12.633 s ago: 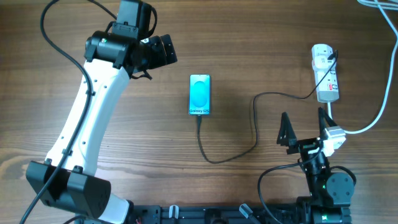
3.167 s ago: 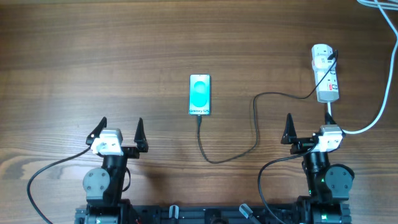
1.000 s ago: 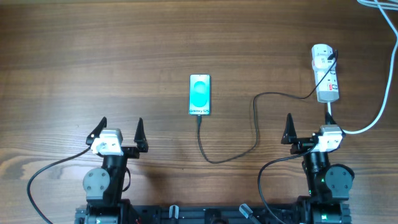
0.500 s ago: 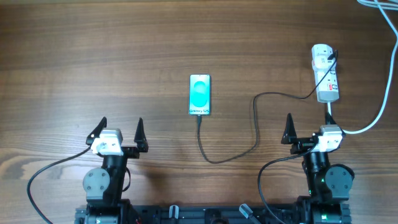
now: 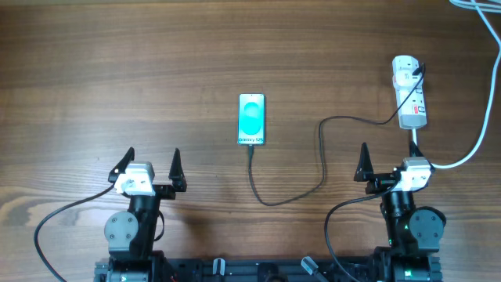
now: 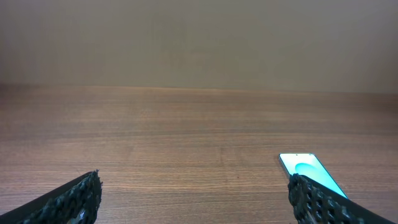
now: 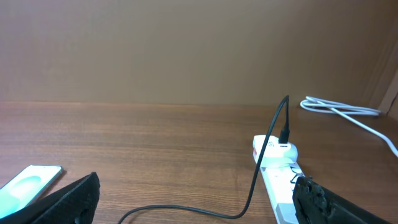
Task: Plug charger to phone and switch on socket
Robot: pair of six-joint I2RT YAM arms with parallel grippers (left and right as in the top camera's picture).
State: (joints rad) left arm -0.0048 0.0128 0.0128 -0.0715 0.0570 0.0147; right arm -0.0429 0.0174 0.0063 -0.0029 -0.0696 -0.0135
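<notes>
The phone (image 5: 251, 119) lies flat mid-worktop, screen up and lit cyan, with its lettered short edge on the near side. The charger (image 5: 322, 157) meets that near edge, and its tip looks seated there, though the joint is too small to be sure. From the phone the thin black cable loops nearward, swings right, then climbs to the far right. There its black plug stands in the far end of the socket (image 5: 409, 102). The socket lies lengthwise near the right edge of the worktop (image 5: 117, 63), and its thick white cord (image 5: 470, 160) trails off to the right.

Both arms sit folded at the near edge. The left hand (image 5: 150, 160) and the right hand (image 5: 387, 160) each have their jaws spread wide and carry nothing. Both are well apart from the phone and the socket.

With both ends of the cable apparently in, the step left is most likely the switch. The small red mark (image 5: 412, 109) on the socket's top face seems to be it; whether it is already on cannot be told.

The right hand is the nearer one and suits the job. It would do best to narrow its jaws first, so that one fingertip comes down squarely on the red mark. It should approach from the near side, clear of the upright plug and the cable. The press should go straight down, since the light socket could slide or tip and tug the cable out of the phone.
</notes>
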